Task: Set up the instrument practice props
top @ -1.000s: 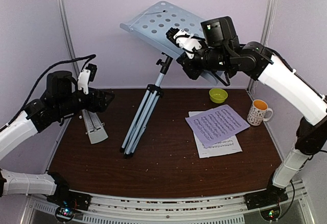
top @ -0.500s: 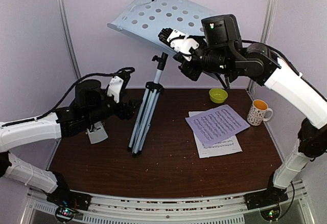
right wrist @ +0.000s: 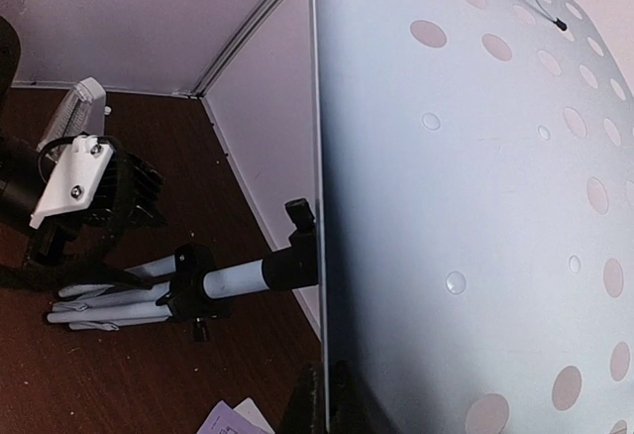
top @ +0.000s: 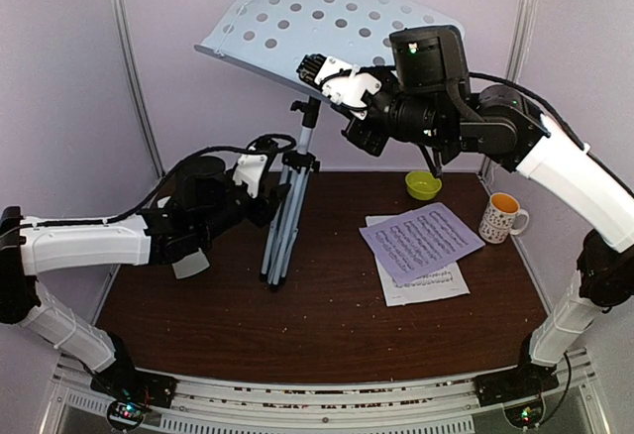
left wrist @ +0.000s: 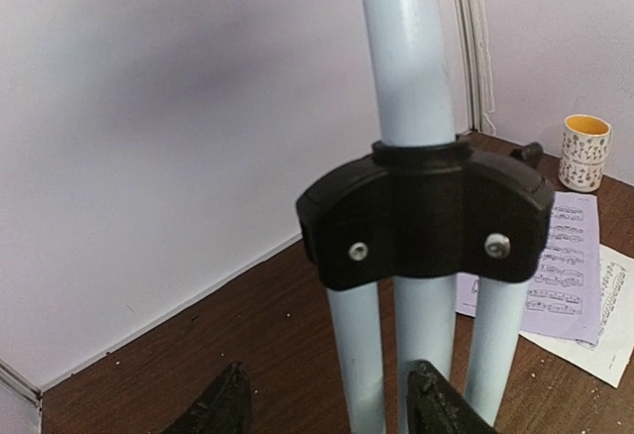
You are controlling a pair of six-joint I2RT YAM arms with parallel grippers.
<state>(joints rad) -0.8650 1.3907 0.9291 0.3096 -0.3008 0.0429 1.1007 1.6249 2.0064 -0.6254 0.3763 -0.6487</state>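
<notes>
The pale perforated music stand tray (top: 327, 18) sits high on its silver tripod (top: 285, 221), legs folded together and hanging clear of the table. My right gripper (top: 312, 69) is shut on the tray's lower edge; in the right wrist view the fingers (right wrist: 327, 406) pinch the thin edge of the tray (right wrist: 475, 206). My left gripper (top: 280, 194) is open at the tripod's black collar (left wrist: 426, 218), its fingertips (left wrist: 220, 409) astride one leg. Two sheet-music pages (top: 421, 241) lie overlapped at the right. A pale-grey metronome piece (top: 188, 266) shows partly behind my left arm.
A small yellow-green bowl (top: 423, 184) sits at the back right and a patterned mug (top: 502, 218) stands right of the pages. The mug (left wrist: 582, 152) and pages (left wrist: 565, 275) also show in the left wrist view. Walls close in behind and at both sides.
My right gripper has raised the tray and brought the stand more upright. My left arm has swung right from the metronome to the tripod's collar.
</notes>
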